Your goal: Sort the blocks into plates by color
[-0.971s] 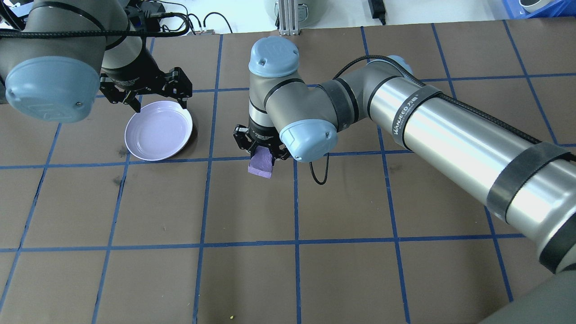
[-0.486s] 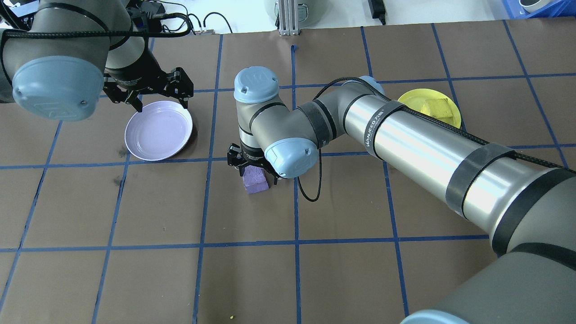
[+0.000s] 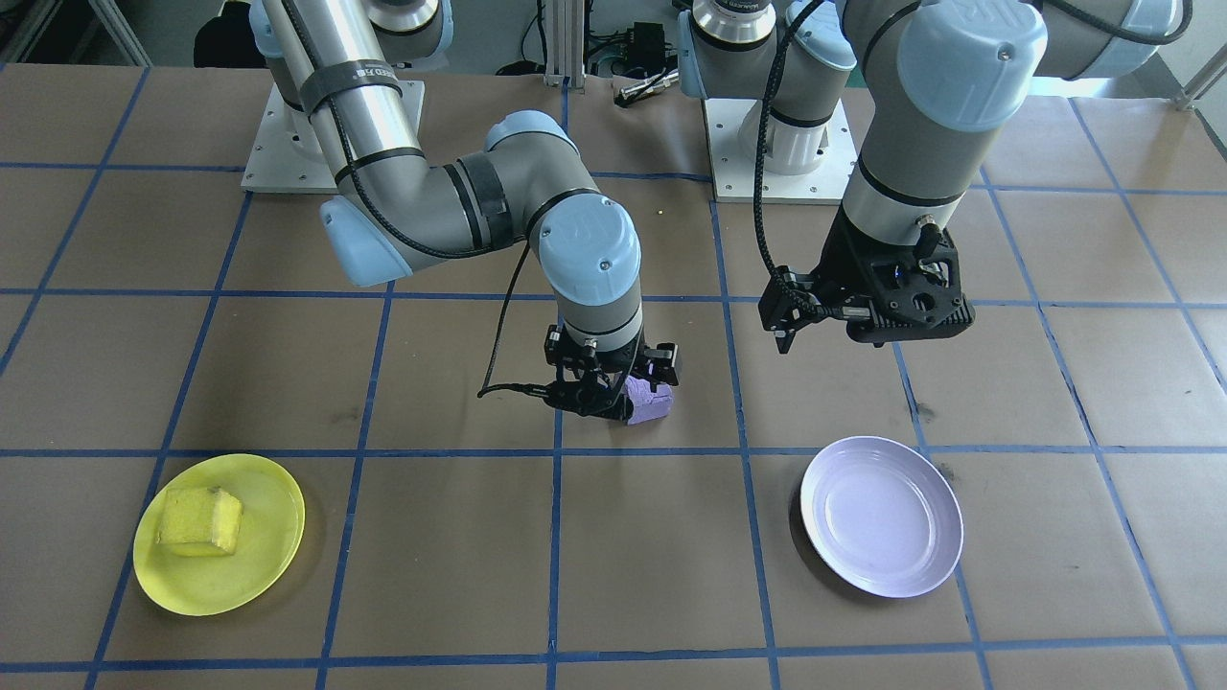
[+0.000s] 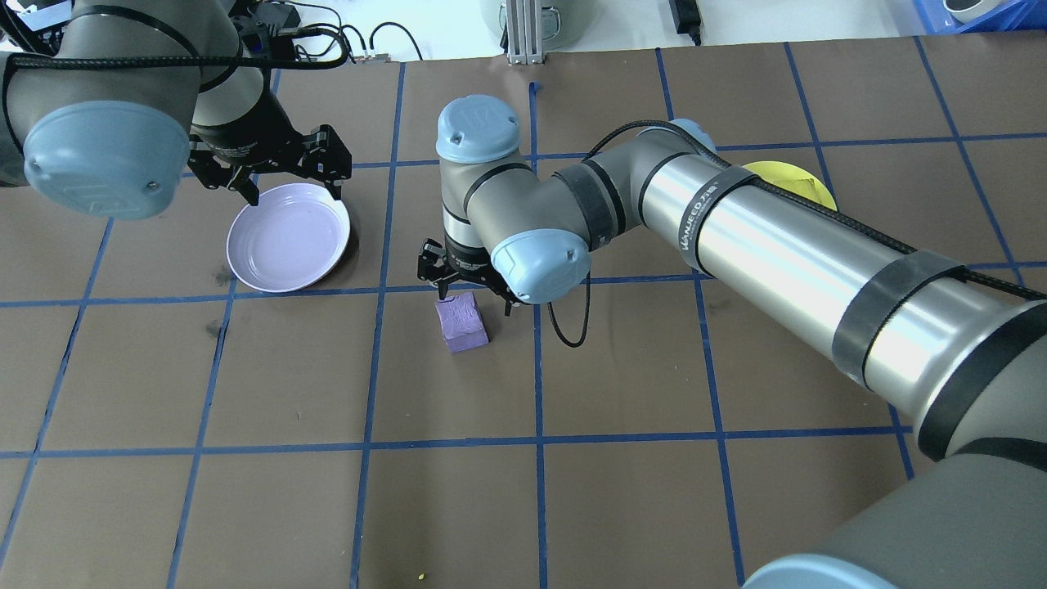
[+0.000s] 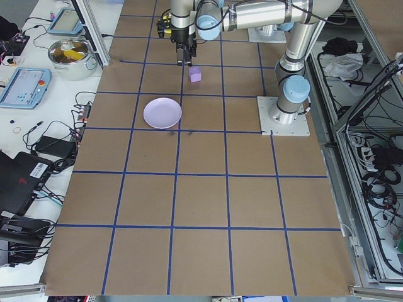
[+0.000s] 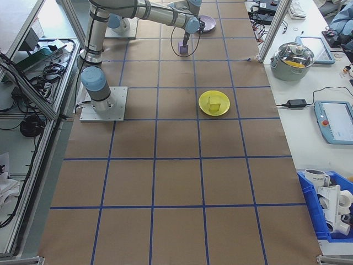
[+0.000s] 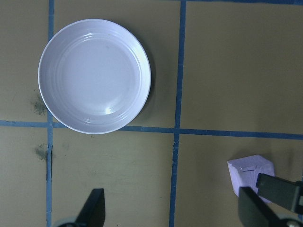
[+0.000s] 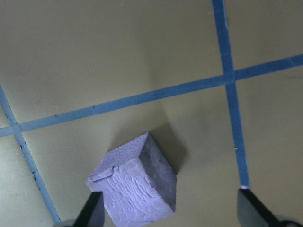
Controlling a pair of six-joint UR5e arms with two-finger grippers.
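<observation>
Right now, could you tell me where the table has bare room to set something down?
The whole robot-side half of the table is bare. Crowded: around the purple block under the right claw, and by the lavender plate under the left claw.

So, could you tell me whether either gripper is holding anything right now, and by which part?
Nothing is held. The right gripper is open above the purple block, which sits free on the table. The left gripper is open and empty by the lavender plate.
</observation>
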